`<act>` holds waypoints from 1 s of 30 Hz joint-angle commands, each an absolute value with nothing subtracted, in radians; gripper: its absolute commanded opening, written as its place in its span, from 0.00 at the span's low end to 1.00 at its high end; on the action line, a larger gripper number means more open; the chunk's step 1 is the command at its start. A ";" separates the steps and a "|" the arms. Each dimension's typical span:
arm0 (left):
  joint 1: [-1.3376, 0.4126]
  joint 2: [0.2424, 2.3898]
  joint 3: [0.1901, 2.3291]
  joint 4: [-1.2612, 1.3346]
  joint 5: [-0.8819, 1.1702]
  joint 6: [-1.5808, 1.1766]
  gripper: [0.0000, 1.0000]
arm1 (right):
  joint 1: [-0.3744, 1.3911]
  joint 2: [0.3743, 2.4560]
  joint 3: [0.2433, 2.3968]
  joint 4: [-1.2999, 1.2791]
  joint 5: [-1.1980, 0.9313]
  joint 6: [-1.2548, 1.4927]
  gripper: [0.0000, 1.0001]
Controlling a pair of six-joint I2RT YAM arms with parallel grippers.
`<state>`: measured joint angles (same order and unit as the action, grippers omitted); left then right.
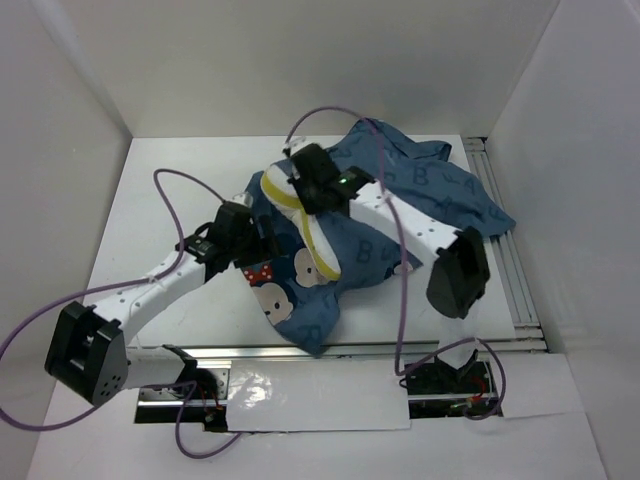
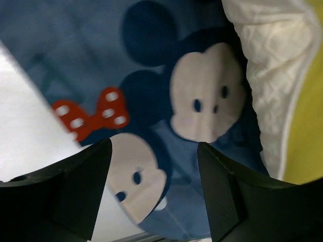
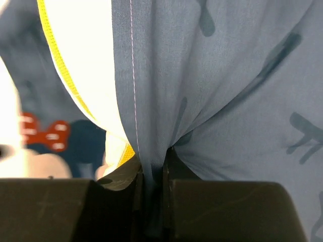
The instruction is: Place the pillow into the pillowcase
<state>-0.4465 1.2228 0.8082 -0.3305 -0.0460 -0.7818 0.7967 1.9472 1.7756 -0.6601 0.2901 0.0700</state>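
The denim-blue printed cloth pillowcase point(image 3: 227, 75) is a thin, smooth, matt weave with a stitched seam. The white rectangular pillow point(image 2: 272, 75) has a quilted, puckered cloth face and a smooth pale yellow edge. The right gripper point(image 3: 153, 169) has matt black plastic fingers point(image 3: 227, 212), faintly scratched. The white table point(image 1: 125, 230) looks smooth and matt, and its silver rail point(image 1: 300, 352) is shiny metal.

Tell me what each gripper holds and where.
The right gripper pinches a fold of the pillowcase near its stitched hem; the left gripper is open, holding nothing.
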 commanded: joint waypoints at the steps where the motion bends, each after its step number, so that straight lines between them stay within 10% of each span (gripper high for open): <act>1: -0.506 1.287 0.929 -0.206 -0.035 -0.765 0.81 | 0.724 1.769 1.793 -0.601 0.094 0.120 0.00; 19: -0.739 1.721 1.091 0.109 -0.459 -1.023 1.00 | 0.588 1.661 1.827 -0.552 -0.284 0.264 0.00; 30: -0.739 1.685 0.806 0.640 -0.117 -1.054 1.00 | 0.514 1.562 1.781 -0.422 -0.382 0.363 0.00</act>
<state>-0.7273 1.7214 0.9230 0.4007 -0.2413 -1.0313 0.5056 1.7035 1.7584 -0.6506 -0.2131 0.2581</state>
